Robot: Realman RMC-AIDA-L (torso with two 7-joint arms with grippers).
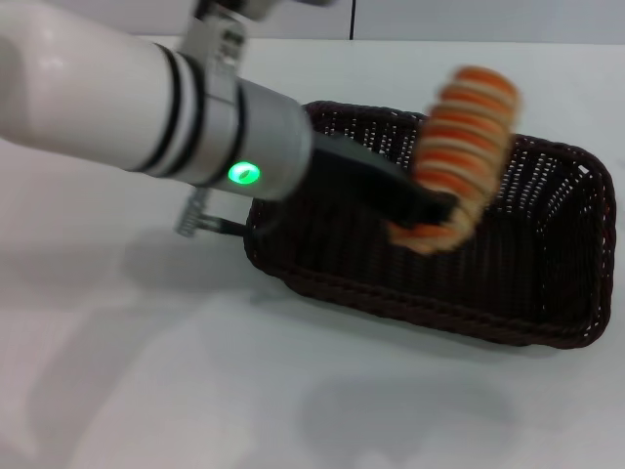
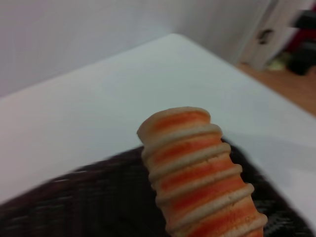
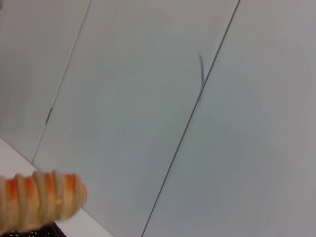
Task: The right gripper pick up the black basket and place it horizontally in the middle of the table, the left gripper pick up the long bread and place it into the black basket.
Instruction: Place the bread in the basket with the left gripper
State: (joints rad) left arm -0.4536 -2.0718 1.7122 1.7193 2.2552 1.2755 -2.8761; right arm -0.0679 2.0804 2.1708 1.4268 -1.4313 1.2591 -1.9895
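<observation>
The black basket (image 1: pixel 508 264) lies on the white table (image 1: pixel 195 391), right of the middle, its long side running left to right. My left gripper (image 1: pixel 430 213) reaches over the basket and is shut on the lower end of the long bread (image 1: pixel 464 137), which stands nearly upright above the basket's inside. The left wrist view shows the ridged bread (image 2: pixel 197 177) close up with the basket (image 2: pixel 89 202) beneath it. The right wrist view shows one end of the bread (image 3: pixel 39 200) against a wall. My right gripper is out of view.
The table's far edge (image 1: pixel 488 43) meets a pale wall behind the basket. In the left wrist view the table corner (image 2: pixel 173 37) shows, with wooden floor (image 2: pixel 286 84) beyond it. Bare tabletop lies in front of and left of the basket.
</observation>
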